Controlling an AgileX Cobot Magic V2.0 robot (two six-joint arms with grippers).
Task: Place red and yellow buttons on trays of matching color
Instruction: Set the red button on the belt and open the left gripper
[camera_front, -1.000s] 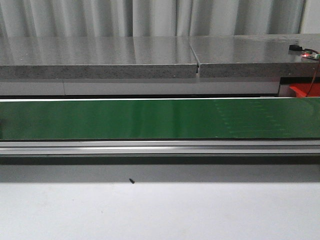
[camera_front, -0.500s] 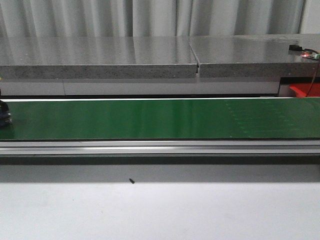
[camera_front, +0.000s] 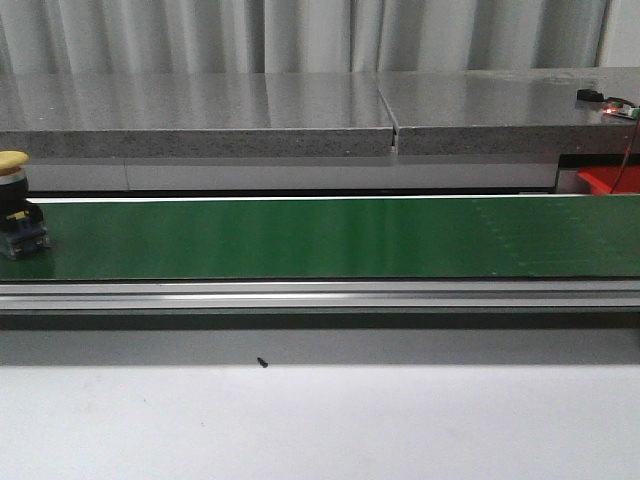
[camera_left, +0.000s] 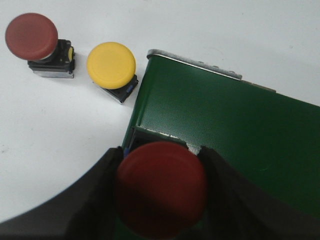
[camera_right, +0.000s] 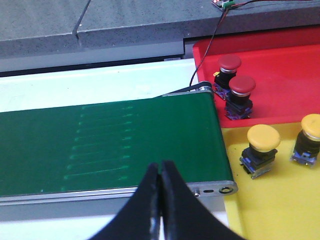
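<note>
A red mushroom-head push button (camera_left: 161, 187) is clamped between the left fingers (camera_left: 100, 185) above the green conveyor belt (camera_left: 240, 140); right fingers (camera_right: 160, 200) are pressed together. Two red and two yellow buttons are counted on the trays; one yellow-capped button (camera_front: 14, 205) is cut off at 9 o'clock.

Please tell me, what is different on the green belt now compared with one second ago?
A yellow button has come into view at the left end of the green belt; one second ago it was still mostly out of view. The rest of the belt and the grey counter look unchanged.

yellow button (camera_front: 17, 205): upright, belt at 9 o'clock | red tray (camera_right: 280, 75): two red buttons (camera_right: 235, 85) | yellow tray (camera_right: 280, 200): two yellow buttons (camera_right: 262, 150), upright
</note>
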